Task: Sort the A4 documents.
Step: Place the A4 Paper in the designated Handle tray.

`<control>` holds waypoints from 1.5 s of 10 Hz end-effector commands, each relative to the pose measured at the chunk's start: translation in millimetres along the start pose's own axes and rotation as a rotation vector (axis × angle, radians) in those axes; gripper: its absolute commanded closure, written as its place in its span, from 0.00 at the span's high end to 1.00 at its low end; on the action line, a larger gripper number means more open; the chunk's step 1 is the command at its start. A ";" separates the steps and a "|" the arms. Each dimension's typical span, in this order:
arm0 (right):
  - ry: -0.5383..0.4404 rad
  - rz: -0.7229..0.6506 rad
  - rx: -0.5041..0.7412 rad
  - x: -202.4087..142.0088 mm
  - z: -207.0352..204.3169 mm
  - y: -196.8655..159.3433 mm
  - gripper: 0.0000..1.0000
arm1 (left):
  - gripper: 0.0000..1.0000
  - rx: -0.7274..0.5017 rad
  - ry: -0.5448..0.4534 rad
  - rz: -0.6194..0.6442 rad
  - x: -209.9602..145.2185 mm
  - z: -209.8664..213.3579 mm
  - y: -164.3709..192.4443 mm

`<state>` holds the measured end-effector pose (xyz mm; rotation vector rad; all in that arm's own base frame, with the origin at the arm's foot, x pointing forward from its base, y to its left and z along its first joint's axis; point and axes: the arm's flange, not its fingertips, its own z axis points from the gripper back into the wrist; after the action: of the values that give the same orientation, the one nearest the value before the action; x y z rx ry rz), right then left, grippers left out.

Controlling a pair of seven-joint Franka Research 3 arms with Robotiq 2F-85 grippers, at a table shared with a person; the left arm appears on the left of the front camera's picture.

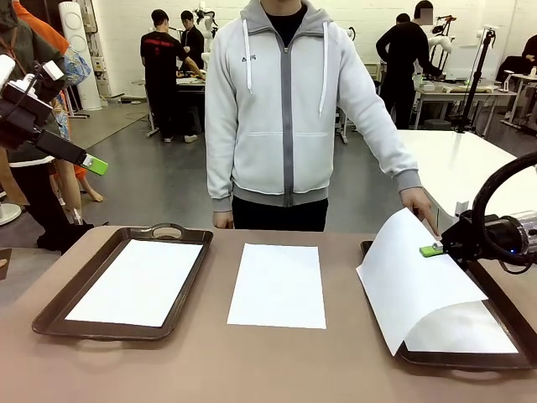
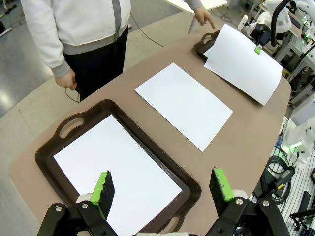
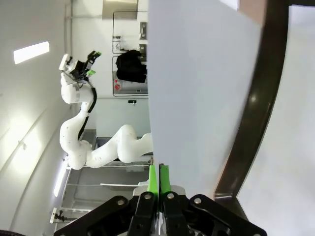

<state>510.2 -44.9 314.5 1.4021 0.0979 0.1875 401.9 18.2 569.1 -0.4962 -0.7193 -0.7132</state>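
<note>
Four A4 documents (image 1: pixel 277 285) on the brown tabletop (image 1: pixel 277 365): one in the left tray (image 1: pixel 52 312), one flat between trays, bare margins around, one in the right tray (image 1: pixel 470 362), and one lifted sheet (image 1: pixel 411 281) pinched in my closed right hand (image 1: pixel 432 250). My left hand (image 2: pixel 162 184) gapes empty over the left tray.

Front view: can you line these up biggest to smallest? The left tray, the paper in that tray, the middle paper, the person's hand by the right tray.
1. left tray
2. paper in that tray and middle paper: they look about alike, so no ranking
3. person's hand by the right tray
</note>
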 end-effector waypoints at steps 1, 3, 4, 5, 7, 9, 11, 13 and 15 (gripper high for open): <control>-0.057 0.012 -0.090 0.3 18.8 4.7 0.01 | 1.00 0.008 -0.002 -0.001 -0.2 -1.1 -0.3; -0.068 -0.030 -0.204 -1.4 29.9 -2.4 0.01 | 1.00 0.008 -0.002 -0.001 -0.2 -1.1 -0.3; -0.043 -0.059 -0.259 3.1 34.0 -4.5 0.01 | 1.00 0.008 -0.002 -0.001 -0.2 -1.1 -0.3; -0.031 -0.093 -0.334 9.0 37.4 -4.9 0.01 | 1.00 0.008 -0.002 -0.001 -0.2 -1.1 -0.3; -0.021 -0.146 -0.398 17.1 44.7 -4.9 0.01 | 1.00 0.008 -0.002 -0.001 -0.2 -1.1 -0.3; -0.034 -0.174 -0.466 17.7 49.7 -1.8 0.01 | 1.00 0.008 -0.002 -0.001 -0.2 -1.1 -0.3; -0.092 -0.191 -0.518 15.8 49.7 -7.2 0.01 | 1.00 0.008 -0.002 -0.001 -0.2 -1.1 -0.3; -0.127 -0.205 -0.554 14.0 49.5 -13.5 0.01 | 1.00 0.008 -0.002 -0.001 -0.2 -1.1 -0.3; -0.115 -0.240 -0.580 11.2 51.3 -18.0 0.01 | 1.00 0.008 -0.002 -0.001 -0.2 -1.1 -0.3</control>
<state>538.7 -100.8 304.6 0.8514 0.0774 -0.0390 401.8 18.2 569.1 -0.4961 -0.7193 -0.7132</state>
